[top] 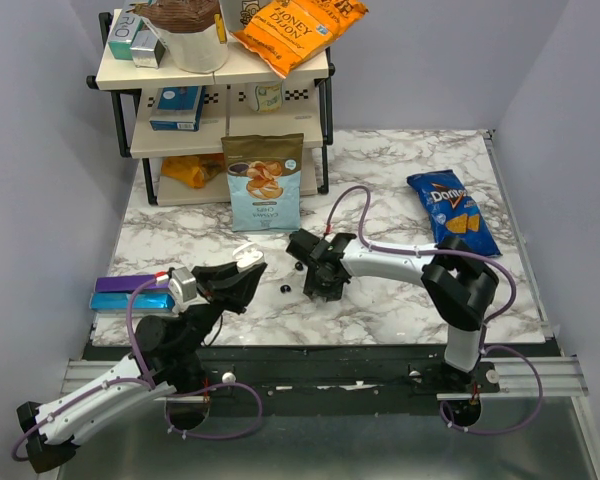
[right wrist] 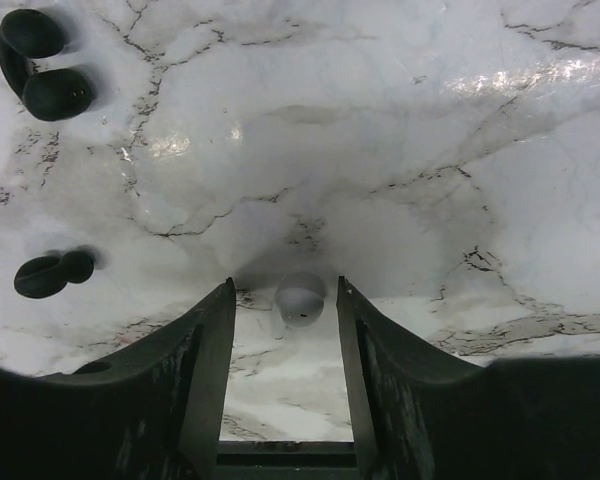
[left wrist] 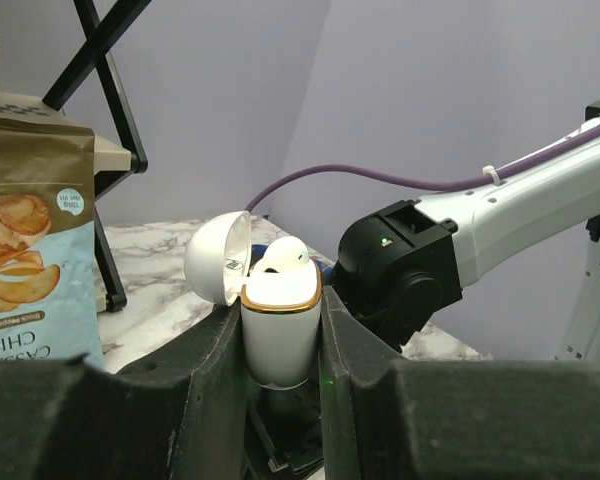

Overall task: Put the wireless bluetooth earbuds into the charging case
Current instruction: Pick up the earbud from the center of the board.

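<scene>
White case (left wrist: 280, 345), lid (left wrist: 216, 258) open, one earbud (left wrist: 281, 256) inside, is clamped by left gripper (left wrist: 280, 318); right gripper (right wrist: 284, 292) is spread around second earbud (right wrist: 301, 299).

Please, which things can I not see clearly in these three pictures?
- Lower part of the case: left wrist view, covered by the left fingers that clamp it.
- Second slot of the case: left wrist view, hidden behind the seated bud and the rim.
- The white bud between the open right fingers: top view, hidden under that arm.
- The black pieces: mere specks in top view; what they are is unclear.
</scene>
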